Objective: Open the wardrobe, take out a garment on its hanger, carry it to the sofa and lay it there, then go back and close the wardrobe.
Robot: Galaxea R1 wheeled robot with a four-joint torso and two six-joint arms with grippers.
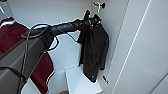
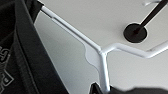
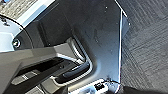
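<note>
**Left jaws at the hanger inside the open wardrobe**

Head view: my left arm reaches into the wardrobe (image 1: 140, 50), and my left jaws (image 1: 88, 18) sit at the top of the hanger (image 1: 98, 11). They are clamped on it. The black garment (image 1: 93, 50) hangs limp just below them; a maroon jacket (image 1: 15, 35) hangs off to the left.

Left wrist view: the hanger's white arms (image 2: 100, 50) run just ahead, the garment beside them.

Right wrist view: carpet floor (image 3: 145, 50); my right jaws stand open.
</note>
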